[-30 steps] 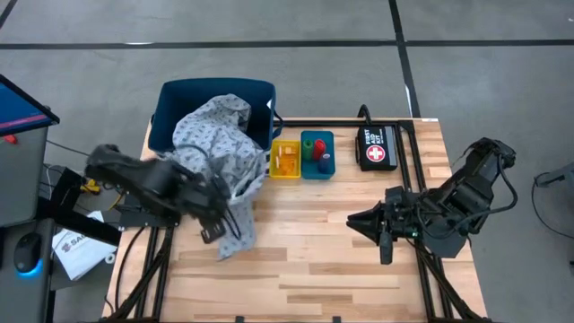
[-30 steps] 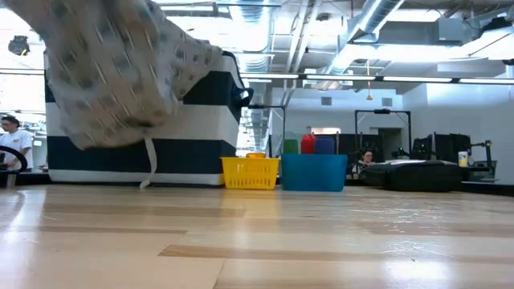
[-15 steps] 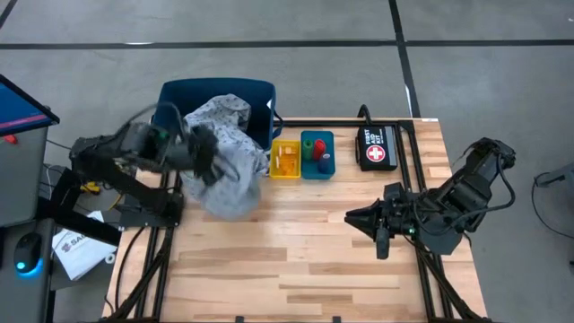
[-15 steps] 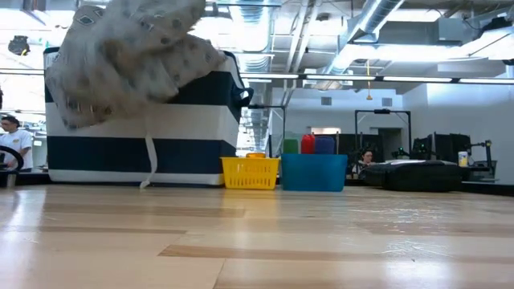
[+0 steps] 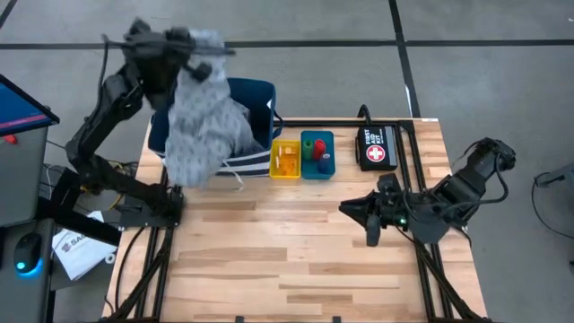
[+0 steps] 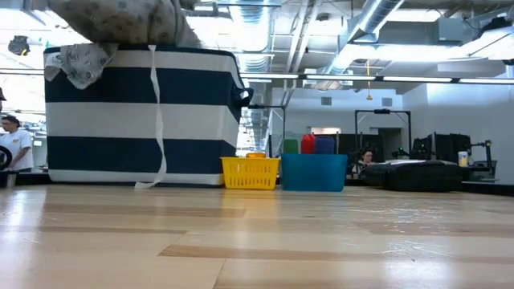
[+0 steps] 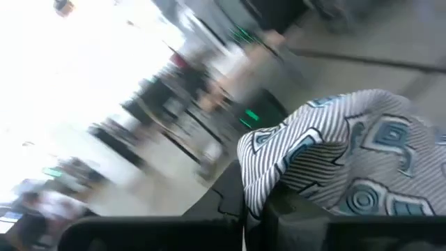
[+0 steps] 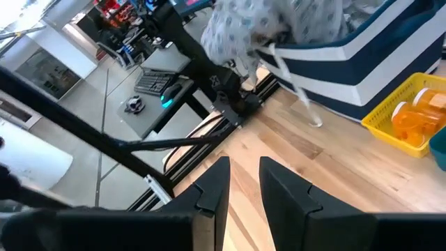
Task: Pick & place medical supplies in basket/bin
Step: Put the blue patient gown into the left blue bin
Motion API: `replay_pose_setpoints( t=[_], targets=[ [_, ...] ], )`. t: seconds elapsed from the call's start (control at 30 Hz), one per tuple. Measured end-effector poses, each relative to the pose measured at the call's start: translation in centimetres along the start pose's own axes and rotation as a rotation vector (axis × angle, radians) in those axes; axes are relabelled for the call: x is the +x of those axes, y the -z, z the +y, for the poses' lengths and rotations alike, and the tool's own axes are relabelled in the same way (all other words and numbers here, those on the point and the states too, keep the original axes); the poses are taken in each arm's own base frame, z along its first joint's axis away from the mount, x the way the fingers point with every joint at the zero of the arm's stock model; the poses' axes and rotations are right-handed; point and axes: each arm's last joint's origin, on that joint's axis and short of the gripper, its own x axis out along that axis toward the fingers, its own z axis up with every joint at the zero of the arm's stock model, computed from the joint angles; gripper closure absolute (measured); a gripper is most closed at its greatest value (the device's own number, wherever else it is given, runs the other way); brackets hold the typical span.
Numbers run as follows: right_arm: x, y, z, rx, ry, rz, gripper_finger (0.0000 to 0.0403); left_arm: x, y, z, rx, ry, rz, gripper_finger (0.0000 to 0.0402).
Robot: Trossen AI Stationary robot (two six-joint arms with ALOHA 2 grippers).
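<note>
Now the left gripper [image 5: 186, 43], clamped on the gown cloth [image 5: 202, 121], held it hanging lengthwise downward over the striped basket [image 5: 256, 135]; the right gripper [image 5: 345, 210] was slightly apart.

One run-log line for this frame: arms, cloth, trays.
left gripper: shut on gown cloth, raised over navy basket | right gripper: idle over table, empty | yellow tray: orange bottles | teal tray: rolls

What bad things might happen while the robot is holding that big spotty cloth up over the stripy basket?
1. The gown cloth hangs partly outside the striped basket, over its front wall, so if the left gripper lets go now, some may slide out onto the table.
2. A white tie strip dangles down the basket's front and could stay outside.
3. The cloth hangs clear of the yellow tray, but a wide swing might brush it.
</note>
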Motion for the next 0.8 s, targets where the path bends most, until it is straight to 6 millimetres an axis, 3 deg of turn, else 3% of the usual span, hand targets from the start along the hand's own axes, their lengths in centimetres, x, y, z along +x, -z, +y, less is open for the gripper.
replay_pose_setpoints(
  t=[0.17,0.33,0.5,0.67,0.8],
  targets=[
    [0.6,-0.5,-0.4,0.011,0.024,-0.015,0.0326,2.2,-3.2,0.0,0.046,-0.160,-0.130,0.0401],
    [1.1,-0.9,-0.6,0.019,0.042,-0.027,0.0326,4.6,-3.9,-2.6,0.092,-0.146,-0.143,0.0401],
    [1.2,-1.0,-0.7,0.022,0.040,-0.018,0.0326,6.2,-2.1,-6.4,0.161,0.014,0.001,0.0401],
    [1.2,-1.0,-0.7,0.021,0.040,-0.017,0.0326,5.5,1.1,-8.1,0.089,0.236,0.194,0.0401],
    [1.2,-0.9,-0.8,0.010,0.047,-0.012,0.0326,4.1,3.0,-9.0,0.098,0.297,0.312,0.0401]
  ],
)
